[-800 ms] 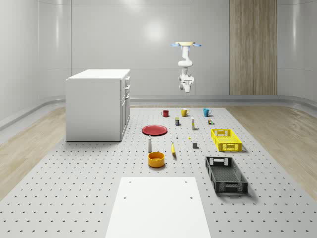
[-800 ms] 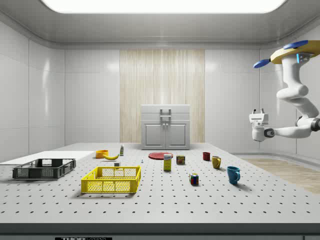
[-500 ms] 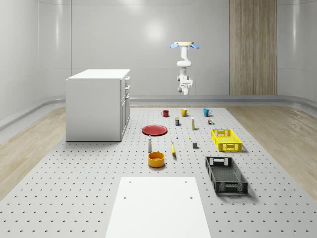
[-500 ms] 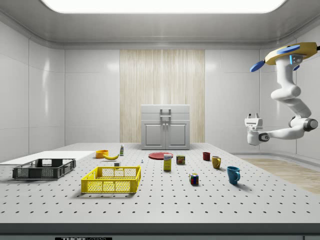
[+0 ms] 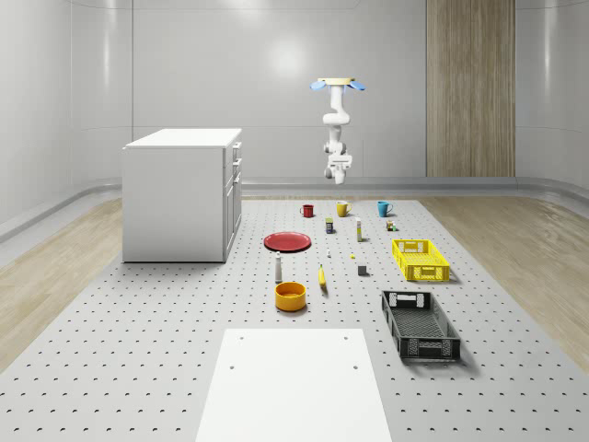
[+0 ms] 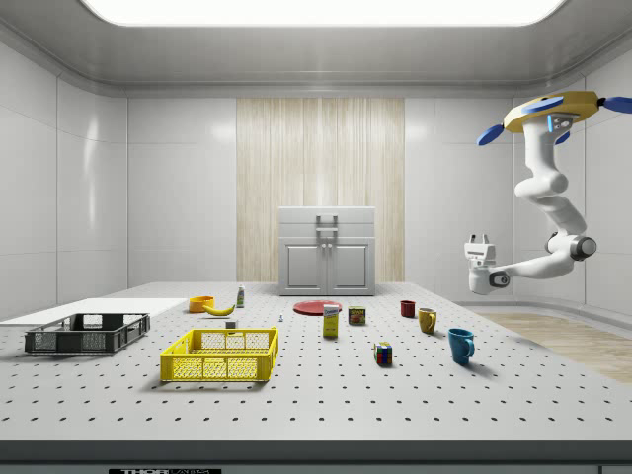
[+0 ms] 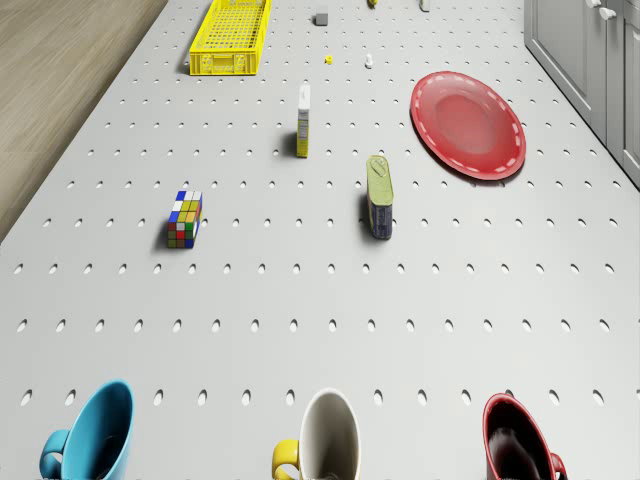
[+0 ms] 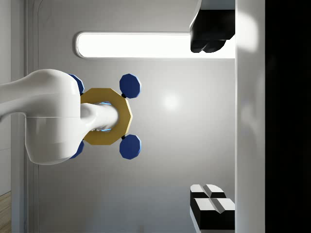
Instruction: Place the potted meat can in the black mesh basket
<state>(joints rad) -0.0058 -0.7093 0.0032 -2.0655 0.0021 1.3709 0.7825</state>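
Note:
The potted meat can (image 7: 380,196) stands on the perforated table, between the red plate (image 7: 467,123) and the Rubik's cube (image 7: 185,219); it is also in the whole-scene view (image 5: 329,225) and the side view (image 6: 356,315). The black mesh basket (image 5: 420,324) sits near the table's front right corner, at the side view's left (image 6: 87,333). The drone (image 6: 553,107) hovers high past the table's far end, behind the mugs. My gripper (image 6: 480,240) hangs in the air above and behind the yellow mug, far from the can and turned upward. Its fingers (image 8: 211,34) stand wide apart, open, with nothing between them.
A yellow basket (image 5: 420,259) lies behind the black one. Red (image 7: 518,440), yellow (image 7: 328,440) and blue (image 7: 95,435) mugs line the far end. A tall box (image 7: 303,120), banana (image 5: 322,276), orange bowl (image 5: 290,295) and white cabinet (image 5: 182,193) are also there.
The drone and arm have drifted to the side view's left, toward the table's far end. The gripper came along and sits a little lower. Nothing on the table moved.

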